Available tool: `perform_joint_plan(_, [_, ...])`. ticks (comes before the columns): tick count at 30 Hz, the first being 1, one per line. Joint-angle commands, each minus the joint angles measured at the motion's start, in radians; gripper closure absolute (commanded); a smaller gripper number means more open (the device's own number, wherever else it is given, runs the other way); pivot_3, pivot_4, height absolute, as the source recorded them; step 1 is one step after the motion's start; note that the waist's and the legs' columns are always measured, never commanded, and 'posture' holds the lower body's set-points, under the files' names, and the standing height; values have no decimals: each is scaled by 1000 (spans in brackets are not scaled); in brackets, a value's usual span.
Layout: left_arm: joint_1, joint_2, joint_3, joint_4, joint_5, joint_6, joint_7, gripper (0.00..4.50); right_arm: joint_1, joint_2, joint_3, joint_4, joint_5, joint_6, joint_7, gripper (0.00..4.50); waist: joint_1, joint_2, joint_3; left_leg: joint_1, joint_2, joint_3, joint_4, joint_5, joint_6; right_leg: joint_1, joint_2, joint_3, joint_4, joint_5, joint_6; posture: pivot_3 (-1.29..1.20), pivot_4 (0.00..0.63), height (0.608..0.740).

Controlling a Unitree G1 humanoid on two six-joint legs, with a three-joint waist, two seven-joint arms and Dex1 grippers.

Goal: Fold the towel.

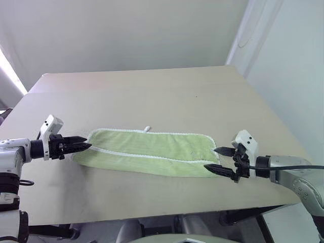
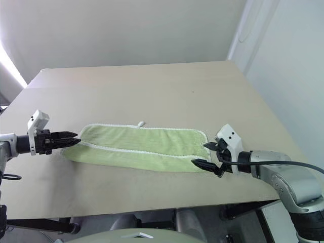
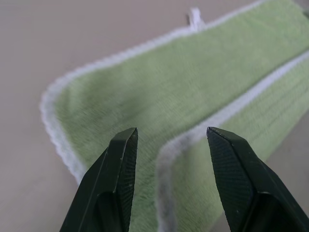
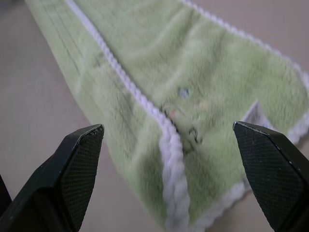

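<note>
Right gripper has its fingers wide apart and holds nothing; it stands at the right end of the towel, pointing along the cloth toward the left. Left gripper is at the opposite end, its fingers partly apart and also empty, with the folded white edge of the towel lying in the gap between them in the left wrist view.

The towel lies flat on the counter, close to the front edge, already folded once into a long narrow strip. Its long axis runs from left to right, almost parallel to the front edge of the counter, so each gripper faces one short end. A small white loop tag sticks out from the far long edge.

I judge that the next fold must bring one short end over to the other, along this axis. Both grippers are about equally near to their ends; neither has closed on the cloth yet, and each should catch both layers.
</note>
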Motion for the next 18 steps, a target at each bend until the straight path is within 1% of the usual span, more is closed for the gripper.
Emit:
perform_joint_plan(1, [11,13,-8,-34,12,-22,-9,2097,-12,-12,-10,-37,-2,2,0,16,1,0,0,0,0,0,0,0,0,0,0,0,0,0,0,0,0,712])
perform_joint_plan(5, [16,3,-35,-5,49,-74,0,2097,-11,-11,-3,-43,0,27,-6,16,2,0,0,0,0,0,0,0,0,0,0,0,0,0,0,0,0,712])
perform_joint_plan(9, [-43,-25,-35,31,46,-59,6,2097,-16,0,-3,-45,4,41,-13,16,5,-1,0,0,0,0,0,0,0,0,0,0,0,0,0,0,0,712])
perform_joint_plan(16, [-72,-20,-44,44,44,-49,-27,2097,-10,2,-10,-51,5,45,-17,16,0,-1,0,0,0,0,0,0,0,0,0,0,0,0,0,0,0,712])
perform_joint_plan(18, [-64,-10,-56,46,53,-53,-48,2465,-7,-1,-11,-52,2,45,-17,0,2,-1,0,0,0,0,0,0,0,0,0,0,0,0,0,0,0,712])
